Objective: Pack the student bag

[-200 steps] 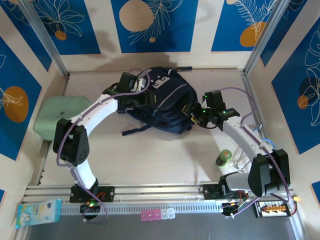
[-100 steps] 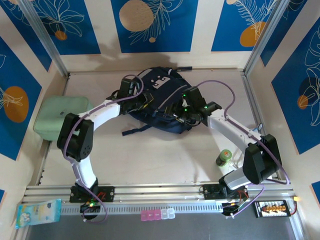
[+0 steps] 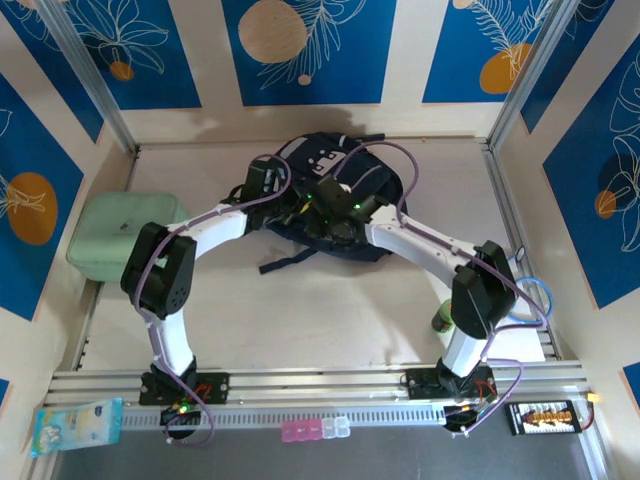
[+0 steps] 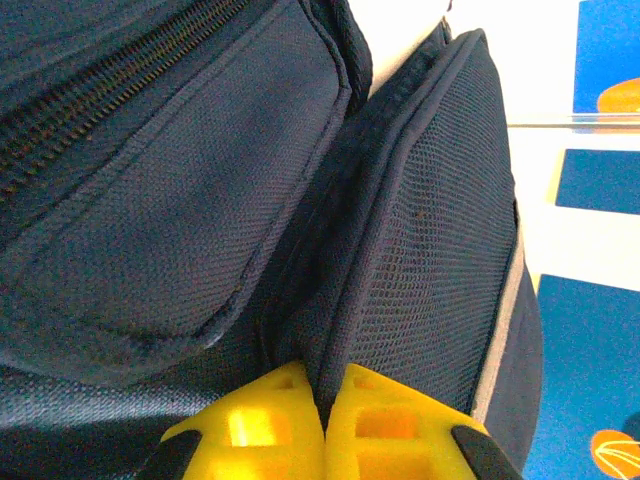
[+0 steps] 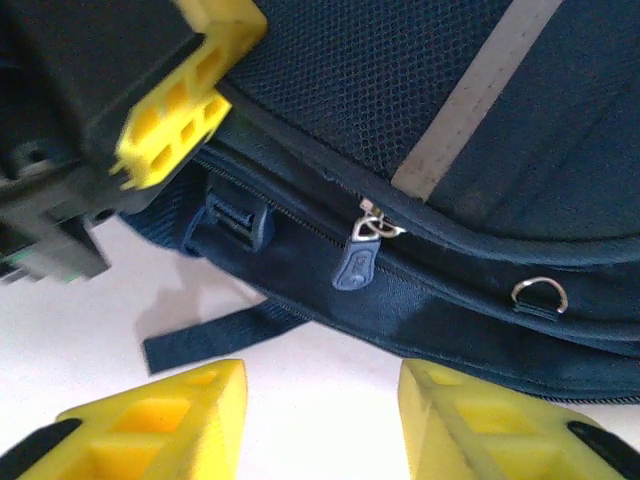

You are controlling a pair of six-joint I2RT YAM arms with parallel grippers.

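Note:
The student bag (image 3: pixel 365 180), dark navy with white tag patches, lies at the back middle of the table. My left gripper (image 3: pixel 291 205) is on the bag, just left of its middle. In the left wrist view the left gripper (image 4: pixel 325 400) is shut on a piped seam of the bag (image 4: pixel 420 230), beside a mesh panel. My right gripper (image 3: pixel 332 212) is at the bag's near edge. In the right wrist view the right gripper (image 5: pixel 320 385) is open over bare table, just short of the bag (image 5: pixel 560 130) and its blue zipper pull (image 5: pixel 357 265). The left gripper's yellow fingers (image 5: pixel 185 100) show at upper left there.
A mint-green case (image 3: pixel 120 230) sits at the table's left edge. A green can (image 3: pixel 448 315) stands by the right arm's base. A loose bag strap (image 5: pixel 215 335) trails onto the table. A blue packet (image 3: pixel 75 425) lies at the front left.
The left gripper has shut on the bag's seam. The right arm has swung left along the bag's near edge to the zipper, its jaws narrowing but still apart.

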